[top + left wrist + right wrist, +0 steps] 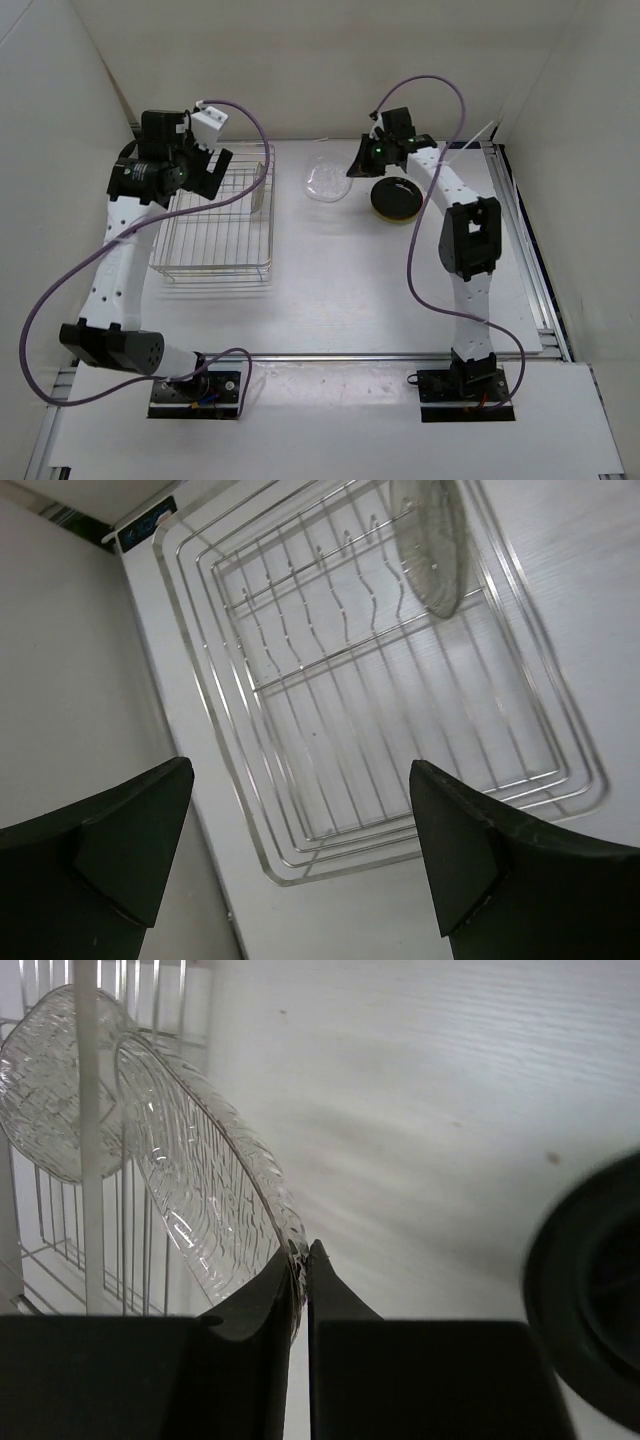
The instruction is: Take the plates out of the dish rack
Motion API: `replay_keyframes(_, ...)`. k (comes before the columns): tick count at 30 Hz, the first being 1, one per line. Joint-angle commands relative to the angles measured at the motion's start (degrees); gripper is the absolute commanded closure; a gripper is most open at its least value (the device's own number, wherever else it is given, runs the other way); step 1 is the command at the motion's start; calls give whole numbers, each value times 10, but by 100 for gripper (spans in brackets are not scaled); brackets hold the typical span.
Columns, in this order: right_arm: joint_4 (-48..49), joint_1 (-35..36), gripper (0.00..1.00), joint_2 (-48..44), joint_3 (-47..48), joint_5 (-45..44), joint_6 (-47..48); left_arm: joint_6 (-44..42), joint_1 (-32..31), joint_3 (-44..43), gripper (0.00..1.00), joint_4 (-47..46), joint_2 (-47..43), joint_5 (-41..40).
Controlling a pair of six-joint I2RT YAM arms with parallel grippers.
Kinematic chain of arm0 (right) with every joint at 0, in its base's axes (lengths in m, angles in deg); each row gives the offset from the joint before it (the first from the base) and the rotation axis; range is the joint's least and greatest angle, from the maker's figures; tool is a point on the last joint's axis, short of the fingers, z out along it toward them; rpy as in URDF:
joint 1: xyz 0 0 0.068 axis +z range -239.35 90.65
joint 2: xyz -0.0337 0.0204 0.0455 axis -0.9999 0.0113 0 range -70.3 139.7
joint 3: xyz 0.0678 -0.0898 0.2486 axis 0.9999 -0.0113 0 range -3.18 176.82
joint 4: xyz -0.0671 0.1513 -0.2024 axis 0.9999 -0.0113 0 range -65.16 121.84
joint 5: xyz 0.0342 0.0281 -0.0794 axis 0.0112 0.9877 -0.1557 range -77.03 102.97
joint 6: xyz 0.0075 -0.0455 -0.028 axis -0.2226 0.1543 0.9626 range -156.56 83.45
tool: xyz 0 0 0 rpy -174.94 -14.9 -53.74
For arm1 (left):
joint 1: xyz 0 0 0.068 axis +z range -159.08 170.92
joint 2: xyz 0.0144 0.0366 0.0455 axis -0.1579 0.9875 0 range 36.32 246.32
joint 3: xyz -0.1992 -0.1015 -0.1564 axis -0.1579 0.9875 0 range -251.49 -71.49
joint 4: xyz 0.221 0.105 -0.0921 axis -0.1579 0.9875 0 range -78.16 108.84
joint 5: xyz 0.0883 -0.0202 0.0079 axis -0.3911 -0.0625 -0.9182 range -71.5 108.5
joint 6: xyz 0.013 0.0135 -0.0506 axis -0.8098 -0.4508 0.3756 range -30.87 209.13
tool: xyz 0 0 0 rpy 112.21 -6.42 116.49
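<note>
Clear plate is leaning tilted toward the dish rack, its rim clamped in the right gripper; the left gripper is hovering, jaws wide apart.

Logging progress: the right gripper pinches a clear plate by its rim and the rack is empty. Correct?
No: the dish rack is not empty; the left wrist view shows a second clear plate standing in it. The right gripper does pinch the first clear plate by its rim.
</note>
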Motion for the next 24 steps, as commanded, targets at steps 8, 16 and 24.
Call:
replay_keyframes(8, -14, 36, 100, 129, 123, -1, 48, 46, 84, -12, 0, 53, -57, 226)
replay_keyframes(16, -47, 18, 100, 154, 130, 12, 106, 63, 104, 14, 0, 53, -57, 284)
replay_keyframes(24, -71, 13, 92, 184, 151, 22, 140, 63, 104, 14, 0, 53, -57, 303)
